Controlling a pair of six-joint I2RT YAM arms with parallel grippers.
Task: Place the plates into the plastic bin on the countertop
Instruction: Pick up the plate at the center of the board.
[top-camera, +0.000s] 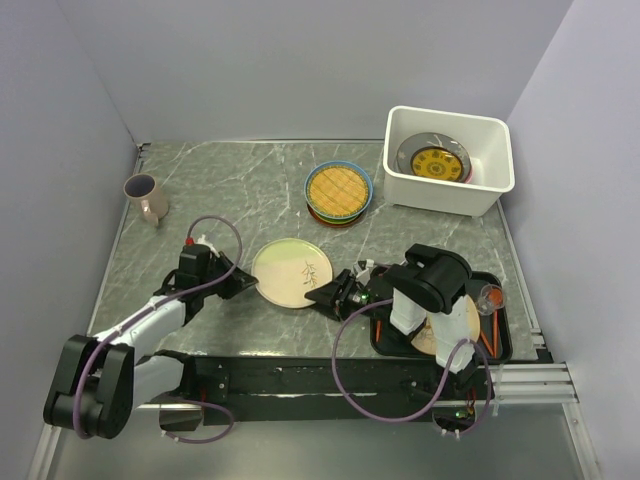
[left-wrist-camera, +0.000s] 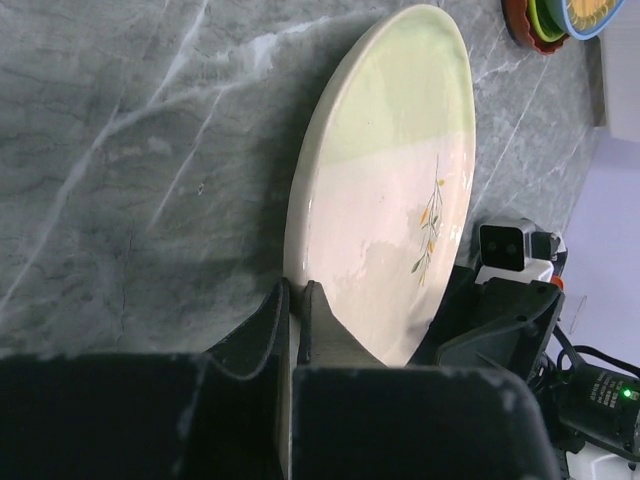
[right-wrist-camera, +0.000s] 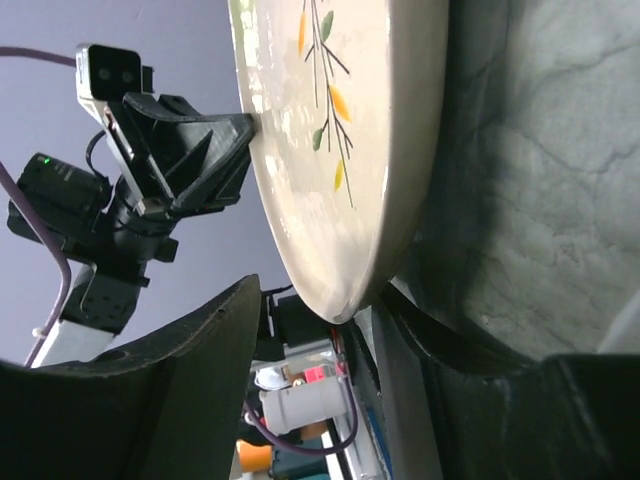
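Note:
A pale yellow-green and cream plate (top-camera: 291, 272) with a small sprig lies on the countertop (top-camera: 230, 190) between my grippers. My left gripper (top-camera: 248, 279) is shut on its left rim; the left wrist view shows the jaws (left-wrist-camera: 297, 290) pinching the plate's edge (left-wrist-camera: 390, 180). My right gripper (top-camera: 322, 296) is open, and the plate's right rim (right-wrist-camera: 330, 120) lies between its jaws (right-wrist-camera: 320, 300) without being clamped. The white plastic bin (top-camera: 470, 195) at the back right holds a dark grey plate with a yellow one (top-camera: 436, 163) on top. A stack topped by the yellow lattice plate (top-camera: 339, 190) sits beside the bin.
A black tray (top-camera: 497, 345) with a tan round piece and small items lies at the right front, under the right arm. A brownish cup (top-camera: 146, 197) stands at the far left. Walls close in the left, back and right sides.

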